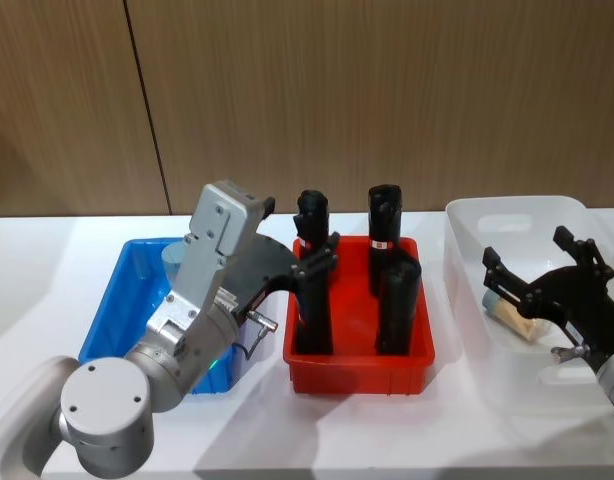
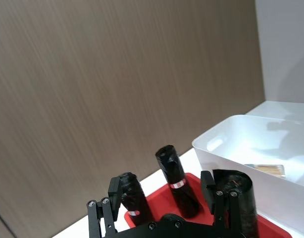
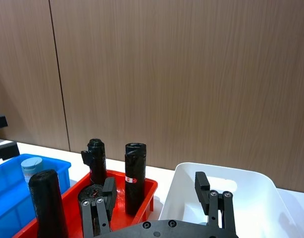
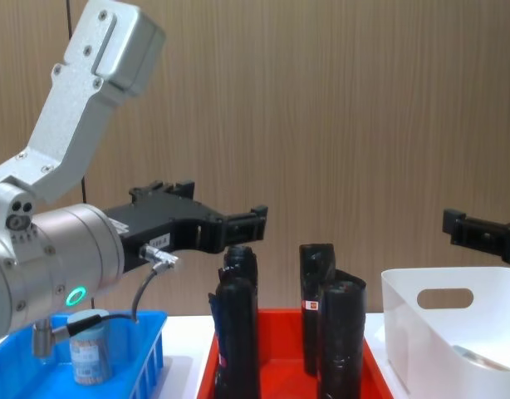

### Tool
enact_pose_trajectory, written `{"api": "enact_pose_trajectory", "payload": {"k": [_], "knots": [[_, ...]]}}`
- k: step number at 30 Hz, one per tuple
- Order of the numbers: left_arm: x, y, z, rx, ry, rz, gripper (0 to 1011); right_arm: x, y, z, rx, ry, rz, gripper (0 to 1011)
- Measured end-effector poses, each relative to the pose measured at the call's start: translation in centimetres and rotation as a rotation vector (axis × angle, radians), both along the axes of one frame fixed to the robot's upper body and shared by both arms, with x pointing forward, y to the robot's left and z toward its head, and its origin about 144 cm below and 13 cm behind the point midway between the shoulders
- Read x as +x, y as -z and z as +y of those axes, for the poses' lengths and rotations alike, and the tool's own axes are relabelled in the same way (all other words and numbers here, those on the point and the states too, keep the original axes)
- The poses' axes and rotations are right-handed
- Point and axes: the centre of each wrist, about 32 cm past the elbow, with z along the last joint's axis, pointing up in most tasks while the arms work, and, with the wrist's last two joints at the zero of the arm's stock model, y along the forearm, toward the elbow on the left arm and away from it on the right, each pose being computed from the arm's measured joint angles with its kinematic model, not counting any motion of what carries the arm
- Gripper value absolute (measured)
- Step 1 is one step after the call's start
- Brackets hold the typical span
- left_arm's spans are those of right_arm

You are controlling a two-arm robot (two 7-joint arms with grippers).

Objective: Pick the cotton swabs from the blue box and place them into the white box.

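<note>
Swab jar (image 4: 90, 353) stands upright in blue box (image 1: 102, 320)'s far corner; second swab jar (image 1: 507, 308) lies in white box (image 1: 517, 203), lid toward red bin (image 1: 357, 375). You have two. Left gripper (image 4: 223, 202) and right gripper (image 1: 527, 248) gape empty.

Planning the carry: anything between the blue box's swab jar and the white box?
Yes: the red bin of upright black cylinders stands between blue box and white box, left gripper hovering above it. Lift the jar over them.
</note>
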Motion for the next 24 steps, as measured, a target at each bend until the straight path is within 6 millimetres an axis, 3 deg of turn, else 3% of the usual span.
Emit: {"api": "enact_pose_trajectory", "payload": {"k": [24], "knots": [[-0.72, 0.07, -0.87, -0.004, -0.059, -0.051, 1004, -0.01, 0.01, 0.03, -0.001, -0.001, 0.0, 1001]]}}
